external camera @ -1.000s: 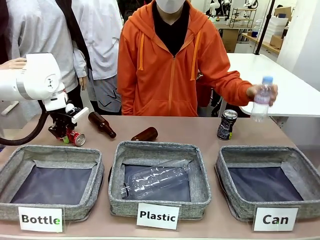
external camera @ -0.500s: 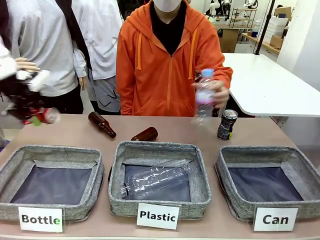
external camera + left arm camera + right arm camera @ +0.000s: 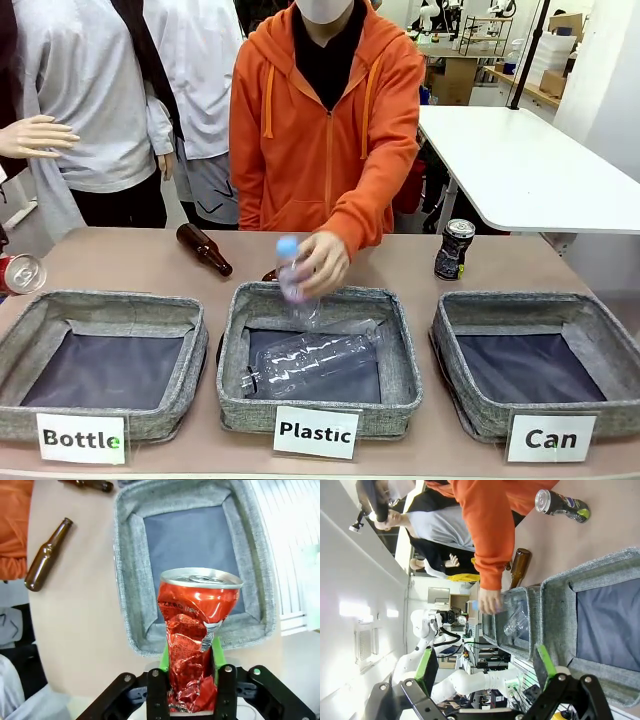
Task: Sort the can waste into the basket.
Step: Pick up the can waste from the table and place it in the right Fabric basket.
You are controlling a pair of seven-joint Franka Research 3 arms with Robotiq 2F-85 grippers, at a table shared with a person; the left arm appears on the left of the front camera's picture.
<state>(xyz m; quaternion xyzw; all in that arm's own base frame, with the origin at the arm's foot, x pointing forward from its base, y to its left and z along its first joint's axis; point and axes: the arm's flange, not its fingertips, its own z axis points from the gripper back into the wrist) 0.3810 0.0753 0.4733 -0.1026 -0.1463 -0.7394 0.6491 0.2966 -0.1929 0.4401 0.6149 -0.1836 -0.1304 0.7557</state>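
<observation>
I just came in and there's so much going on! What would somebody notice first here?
The bright orange hoodie at the far side: that person's hand holds a clear plastic bottle over the middle bin labelled Plastic. Next, the crushed shiny red can, clamped in the left pincer near the Bottle bin at the table's left end. A black can stands upright behind the Can basket on the right.

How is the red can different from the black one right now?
The red can is crushed and crumpled; the black can is only dented at its middle. The red can is clamped in the left gripper; the black can stands upright on the table. Both have silver tops.
</observation>
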